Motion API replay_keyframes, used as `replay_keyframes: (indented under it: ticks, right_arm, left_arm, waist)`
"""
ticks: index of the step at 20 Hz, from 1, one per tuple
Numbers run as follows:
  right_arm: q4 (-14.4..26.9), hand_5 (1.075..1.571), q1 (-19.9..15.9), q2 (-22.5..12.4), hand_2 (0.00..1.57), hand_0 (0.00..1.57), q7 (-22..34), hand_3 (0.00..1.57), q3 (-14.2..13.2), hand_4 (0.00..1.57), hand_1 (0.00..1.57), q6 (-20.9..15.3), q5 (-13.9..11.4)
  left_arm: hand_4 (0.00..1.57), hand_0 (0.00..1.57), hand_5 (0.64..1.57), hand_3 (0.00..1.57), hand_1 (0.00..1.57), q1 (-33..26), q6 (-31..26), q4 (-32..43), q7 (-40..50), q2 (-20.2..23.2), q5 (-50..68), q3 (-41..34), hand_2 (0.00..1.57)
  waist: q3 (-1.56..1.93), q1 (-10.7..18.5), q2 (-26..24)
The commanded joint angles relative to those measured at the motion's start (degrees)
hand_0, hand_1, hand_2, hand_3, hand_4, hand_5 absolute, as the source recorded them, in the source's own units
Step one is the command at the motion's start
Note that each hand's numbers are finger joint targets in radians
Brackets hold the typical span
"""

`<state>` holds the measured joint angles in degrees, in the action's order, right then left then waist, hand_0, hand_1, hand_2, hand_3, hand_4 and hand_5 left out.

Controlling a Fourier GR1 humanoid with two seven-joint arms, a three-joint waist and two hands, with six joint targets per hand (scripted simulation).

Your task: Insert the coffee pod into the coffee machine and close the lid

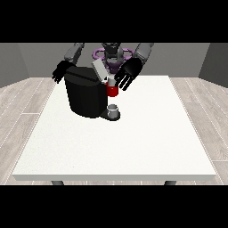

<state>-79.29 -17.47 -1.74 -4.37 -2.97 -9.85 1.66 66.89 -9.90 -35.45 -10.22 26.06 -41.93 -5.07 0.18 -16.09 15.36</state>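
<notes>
Boxy matte-black coffee machine point(87, 95); hand at the view's right point(128, 74) spread beside red thing at the machine point(111, 91).

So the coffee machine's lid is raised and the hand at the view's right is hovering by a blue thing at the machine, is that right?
Not quite: the front view shows a red thing at the machine, not a blue one. The coffee machine does have its lid raised, with the hand at the view's right beside it.

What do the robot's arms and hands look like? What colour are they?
Both hands are black, with separate fingers and a thumb: the hand at the view's right and the hand at the view's left. The arms above them are grey and chunky, with rounded segments. No cables or markings show.
</notes>
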Motion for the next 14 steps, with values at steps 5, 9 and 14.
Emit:
replay_keyframes:
  ticks: [5, 9, 14]
  right_arm:
    - [1.3, 1.571, -1.7, 0.6, 0.0, 0.0, -1.6, 0.0, -0.1, 0.34, 0.0, -0.9, -0.4]
    - [3.0, 1.571, -0.6, -1.0, 0.0, 0.0, -0.7, 0.0, -1.1, 0.42, 0.0, 0.5, 0.3]
    - [1.5, 1.571, 4.7, -0.4, 0.0, 0.0, -0.1, 0.0, -0.7, 0.38, 0.0, 0.9, 1.0]
  left_arm:
    - [0.0, 0.0, 1.571, 0.0, 0.0, 1.5, -2.0, 0.5, 0.0, 0.9, -1.9, 1.0, 0.0]
    - [0.0, 0.0, 1.571, 0.0, 0.0, -0.2, -1.6, -0.4, 2.1, -2.3, -2.8, 2.3, 0.0]
    - [0.0, 0.0, 1.571, 0.0, 0.0, -5.6, -2.6, -0.1, -1.6, -0.7, -1.9, 1.3, 0.0]
  waist:
    - [-0.16, 0.4, 1.5]
    - [-0.15, 1.3, -1.9]
    - [-0.17, 2.9, -6.4]
